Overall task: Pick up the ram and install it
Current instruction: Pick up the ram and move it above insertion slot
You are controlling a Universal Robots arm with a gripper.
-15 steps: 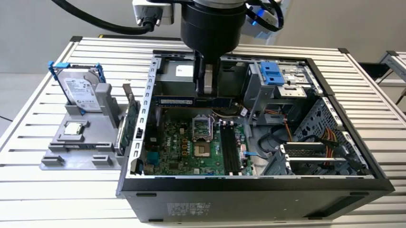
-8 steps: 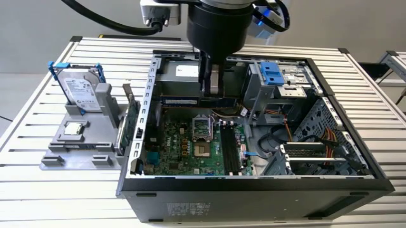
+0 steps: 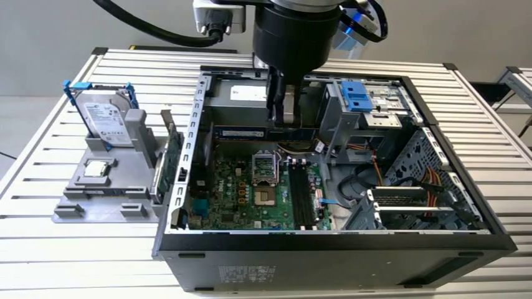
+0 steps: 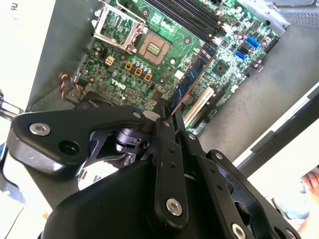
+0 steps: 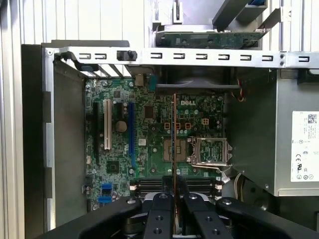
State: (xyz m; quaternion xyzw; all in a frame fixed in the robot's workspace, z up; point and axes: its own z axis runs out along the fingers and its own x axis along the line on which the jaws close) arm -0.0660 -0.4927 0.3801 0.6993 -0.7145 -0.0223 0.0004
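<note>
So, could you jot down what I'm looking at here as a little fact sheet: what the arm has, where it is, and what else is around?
Gripper: shut on the ram
Held item: a thin dark strip, seen edge-on in the first wrist view
Position: inside the open computer case, above the motherboard
Install status: ram held clear of the board, not yet seated
Nearby: hard drive upright in a grey holder, on the exterior view's left
Surface: slatted table
</note>
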